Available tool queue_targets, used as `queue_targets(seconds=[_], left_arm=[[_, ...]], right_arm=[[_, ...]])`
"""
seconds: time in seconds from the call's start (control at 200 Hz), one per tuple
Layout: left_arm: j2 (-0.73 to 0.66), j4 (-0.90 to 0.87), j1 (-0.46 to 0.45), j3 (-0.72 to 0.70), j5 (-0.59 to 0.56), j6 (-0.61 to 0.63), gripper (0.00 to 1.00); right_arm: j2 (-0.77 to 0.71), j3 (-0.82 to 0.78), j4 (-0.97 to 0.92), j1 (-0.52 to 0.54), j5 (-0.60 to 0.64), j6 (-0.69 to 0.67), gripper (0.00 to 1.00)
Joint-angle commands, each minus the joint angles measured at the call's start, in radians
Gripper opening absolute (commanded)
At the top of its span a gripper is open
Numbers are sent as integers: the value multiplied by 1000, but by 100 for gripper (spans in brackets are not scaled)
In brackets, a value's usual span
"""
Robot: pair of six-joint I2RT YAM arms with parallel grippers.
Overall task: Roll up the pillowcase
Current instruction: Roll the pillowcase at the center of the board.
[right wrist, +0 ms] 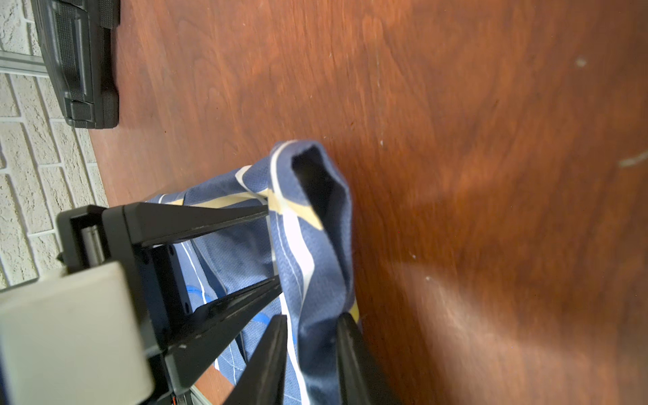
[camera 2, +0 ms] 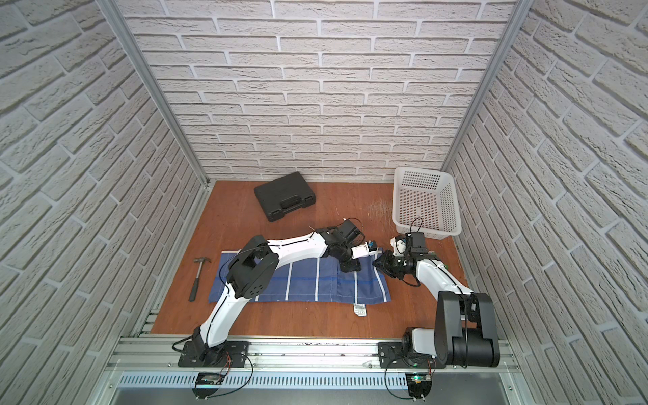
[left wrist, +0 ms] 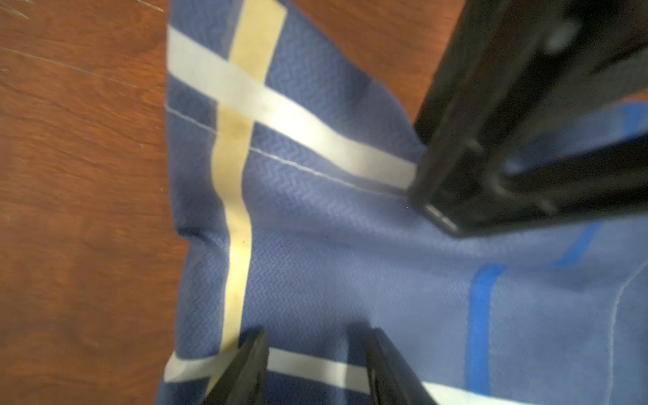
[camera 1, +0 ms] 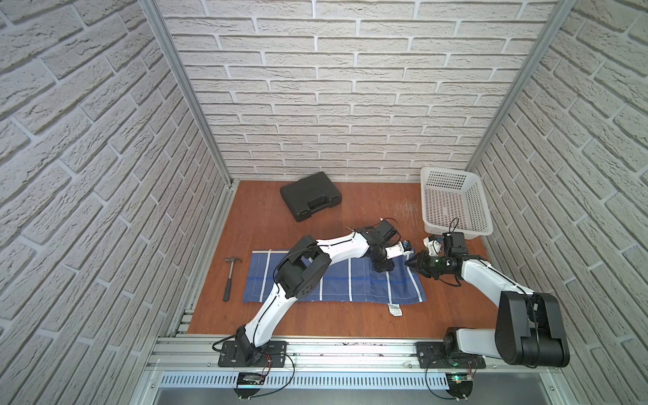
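Observation:
The blue pillowcase [camera 1: 343,280] [camera 2: 305,284] lies spread on the wooden table, its small white label [camera 1: 394,310] at the near edge. My left gripper [camera 1: 383,269] [left wrist: 319,333] stands half open, its fingertips [left wrist: 252,354] resting on flat fabric near the right end, beside the yellow stripe [left wrist: 238,175]. My right gripper [camera 1: 411,262] [right wrist: 312,317] is at the pillowcase's right edge, part open around a raised fold of the cloth [right wrist: 308,228] that curls up off the table. In the right wrist view the left gripper's half-open fingers [right wrist: 196,214] sit just beside that fold.
A black carry case [camera 1: 310,200] lies at the back of the table. A white perforated basket [camera 1: 452,203] stands at the back right, close behind the right wrist. A hammer [camera 1: 229,277] lies left of the pillowcase. Brick-patterned walls close three sides.

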Motion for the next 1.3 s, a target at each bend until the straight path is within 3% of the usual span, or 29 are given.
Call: queue_targets(seconds=[0.0, 0.375, 0.825, 1.29], left_arm=[[68, -75, 23, -29, -25, -21, 49], [-6, -19, 34, -9, 1, -72, 52], [-126, 23, 74, -64, 83, -161, 57], [-287, 20, 143, -158, 132, -267, 58]], right_arm=[[-18, -20, 2, 2, -15, -9, 25], [-37, 0, 17, 57, 35, 21, 12], [-13, 50, 29, 171, 186, 134, 13], [59, 133, -3, 289, 298, 147, 14]])
